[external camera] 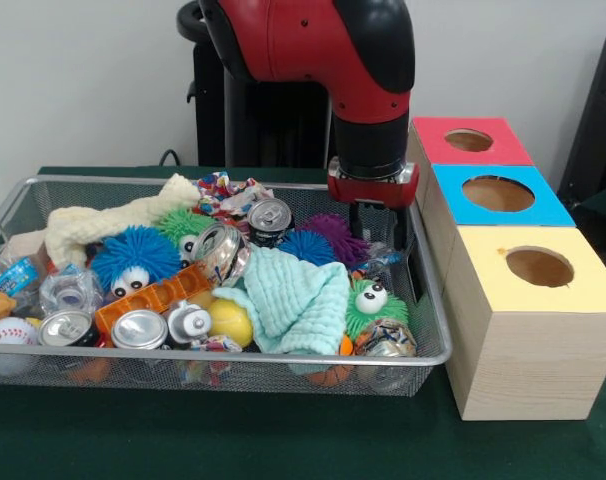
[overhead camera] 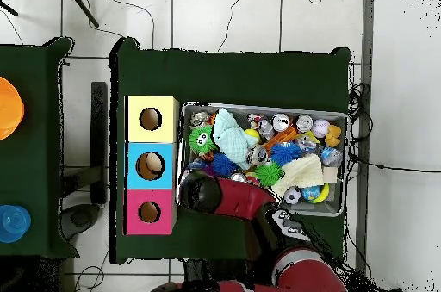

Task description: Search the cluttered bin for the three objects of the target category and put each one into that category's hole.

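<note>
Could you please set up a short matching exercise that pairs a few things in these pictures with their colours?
Things:
1. nearest box top
2. middle box top
3. folded cloth
4. googly-eyed puffer at the bin's left

Colours:
A. mint green
B. yellow
C. dark blue
D. light blue

Pairs: 1-B, 2-D, 3-A, 4-C

**Arm lowered, wrist vertical**

Red and black arm (external camera: 323,50) comes down from above, last link upright. Gripper (external camera: 383,235) points straight down below the red wrist block. Two dark jaws show fully open, nothing visibly between them. Overhead, the arm (overhead camera: 237,202) reaches forward from the base.
</note>
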Motion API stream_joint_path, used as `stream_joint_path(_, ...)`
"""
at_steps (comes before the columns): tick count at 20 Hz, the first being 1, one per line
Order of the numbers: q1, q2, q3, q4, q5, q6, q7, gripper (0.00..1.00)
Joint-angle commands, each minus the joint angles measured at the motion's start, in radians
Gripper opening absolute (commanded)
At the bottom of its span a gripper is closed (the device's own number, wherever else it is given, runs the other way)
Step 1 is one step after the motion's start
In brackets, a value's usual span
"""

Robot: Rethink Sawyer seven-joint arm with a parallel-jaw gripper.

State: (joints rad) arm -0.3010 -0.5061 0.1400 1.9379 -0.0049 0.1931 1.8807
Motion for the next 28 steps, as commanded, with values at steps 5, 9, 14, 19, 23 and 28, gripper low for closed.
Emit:
stream_joint_path(5,0.039,-0.034,-0.026,-0.017,-0.209,-0.062,0.009,1.00)
stream_joint_path(9,0.035,-0.036,-0.020,-0.029,-0.233,-0.046,0.035,1.00)
stream_joint_path(14,0.019,-0.045,-0.004,-0.037,-0.219,-0.025,0.073,1.00)
stream_joint_path(19,0.002,-0.053,0.012,-0.047,-0.194,-0.022,0.090,1.00)
stream_joint_path(23,-0.003,-0.058,0.016,-0.052,-0.174,-0.031,0.112,1.00)
stream_joint_path(28,-0.017,-0.079,0.028,-0.049,-0.142,-0.011,0.132,1.00)
